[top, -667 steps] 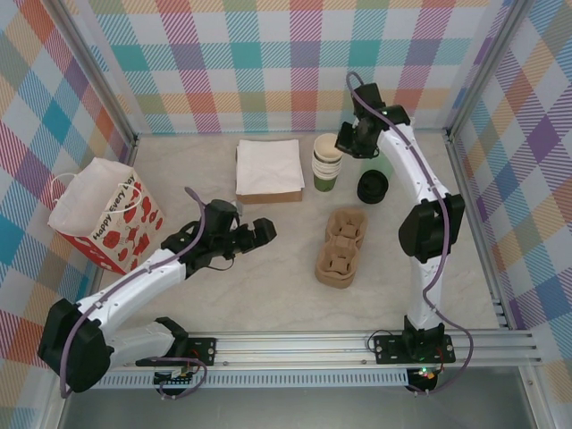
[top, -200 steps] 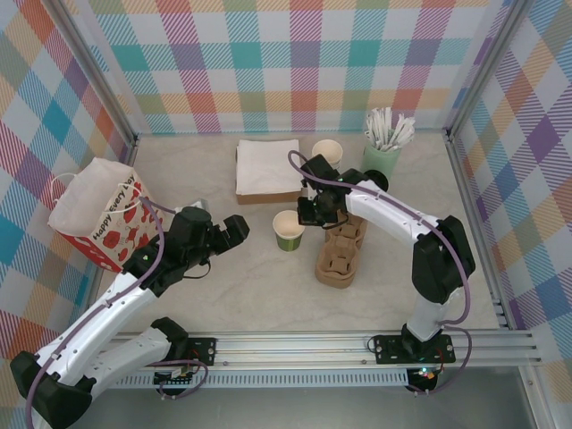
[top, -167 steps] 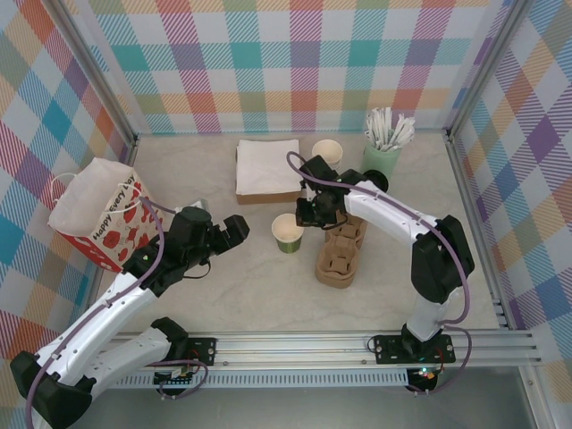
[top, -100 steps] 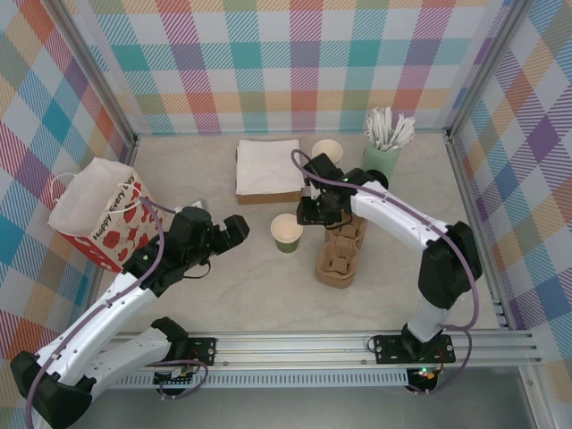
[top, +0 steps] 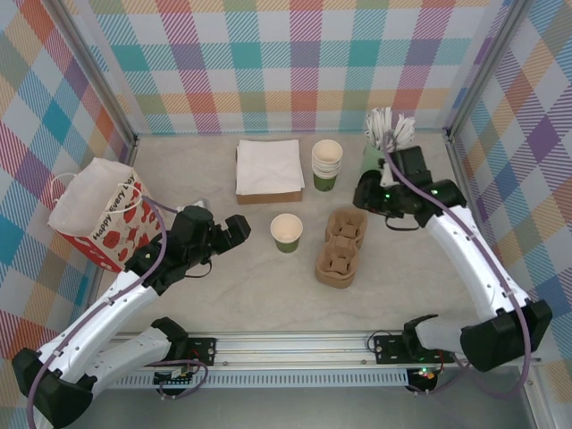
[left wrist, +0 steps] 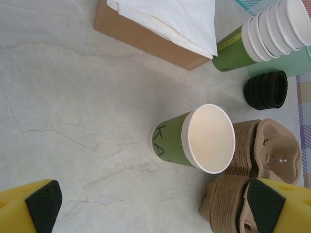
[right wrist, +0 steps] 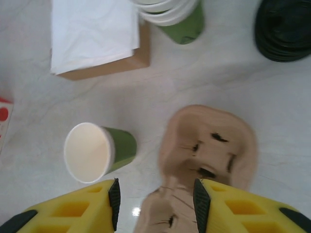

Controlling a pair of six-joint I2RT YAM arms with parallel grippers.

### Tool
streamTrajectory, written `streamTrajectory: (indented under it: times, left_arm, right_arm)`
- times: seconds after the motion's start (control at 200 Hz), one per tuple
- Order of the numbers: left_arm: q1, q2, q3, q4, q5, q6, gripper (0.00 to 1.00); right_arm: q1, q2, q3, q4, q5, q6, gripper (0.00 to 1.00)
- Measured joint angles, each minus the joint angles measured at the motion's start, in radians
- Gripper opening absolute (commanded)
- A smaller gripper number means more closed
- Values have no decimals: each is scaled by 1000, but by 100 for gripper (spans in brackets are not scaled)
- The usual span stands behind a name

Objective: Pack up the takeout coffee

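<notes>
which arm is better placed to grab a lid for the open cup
Probably right. The right end effector hangs open near the lids; the left end effector sits beyond the cup, farther off.

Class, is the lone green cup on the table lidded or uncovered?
Uncovered: the green cup stands upright, with its cream inside fully showing.

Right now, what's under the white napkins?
A brown cardboard box sits under the white napkins. The napkins cover its whole top, so anything inside it is hidden.
</notes>
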Motion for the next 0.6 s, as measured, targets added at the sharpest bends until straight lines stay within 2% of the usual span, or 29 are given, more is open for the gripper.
streamTrajectory:
  times: [0.17, 0.36, 0.46, 0.6]
  left_arm:
    - [0, 11, 0, 8, 11, 0, 100]
    - [0, 12, 0, 18, 12, 0, 100]
    - [0, 13, 0, 18, 14, 0, 100]
    - [0, 21, 0, 19, 16, 0, 100]
  right_arm:
    - [-219, -43, -163, 40, -113, 0, 39]
    - [-429, -27, -341, 191, -298, 58, 34]
    - [-483, 31, -378, 265, -354, 95, 33]
    - [-489, 138, -370, 360, -382, 119, 30]
